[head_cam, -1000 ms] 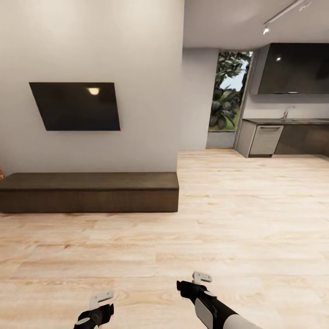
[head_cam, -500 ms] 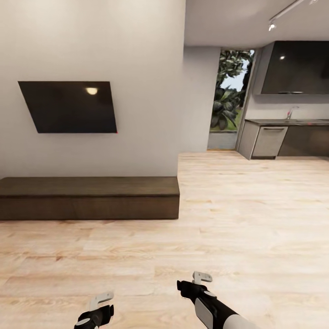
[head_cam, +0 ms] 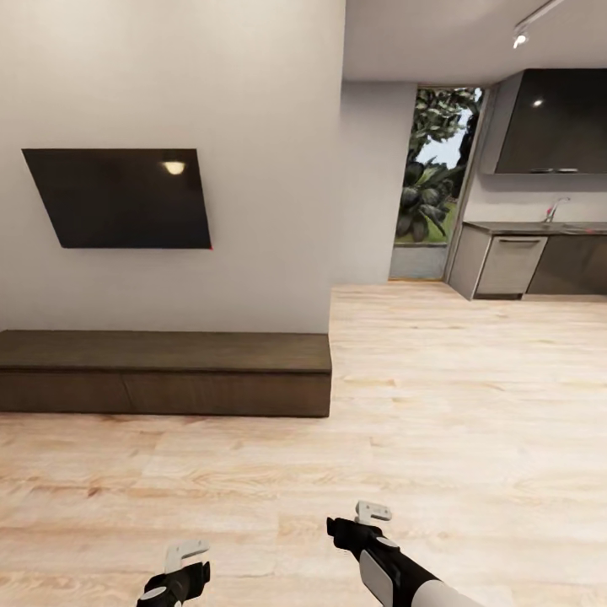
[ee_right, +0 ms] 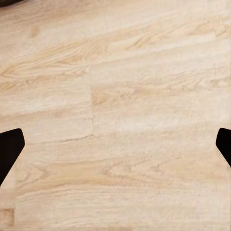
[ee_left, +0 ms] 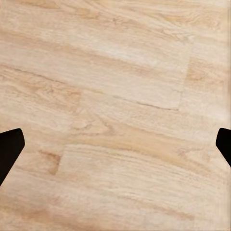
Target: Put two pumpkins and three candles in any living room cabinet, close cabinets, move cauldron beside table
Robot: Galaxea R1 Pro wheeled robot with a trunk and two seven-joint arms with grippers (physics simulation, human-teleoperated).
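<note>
Head view: cabinet (head_cam: 164, 372), long, dark brown, front panels flush, against the wall beneath a wall-mounted screen (head_cam: 118, 198); plank floor (head_cam: 438, 421) ahead; kitchen counter (head_cam: 539, 257) far right; left gripper (head_cam: 181, 566) and right gripper (head_cam: 364, 518) low in frame.
Left wrist view: fingertips (ee_left: 9, 149) spread wide over bare floor.
Right wrist view: fingertips (ee_right: 9, 147) likewise spread, nothing held.

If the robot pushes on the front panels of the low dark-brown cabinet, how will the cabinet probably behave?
The cabinet is long, low and flat on the floor, so it probably will not tip or slide. It looks like stiff wood and likely heavy. Its front panels show no handles, so a tool may find little to grip.
</note>
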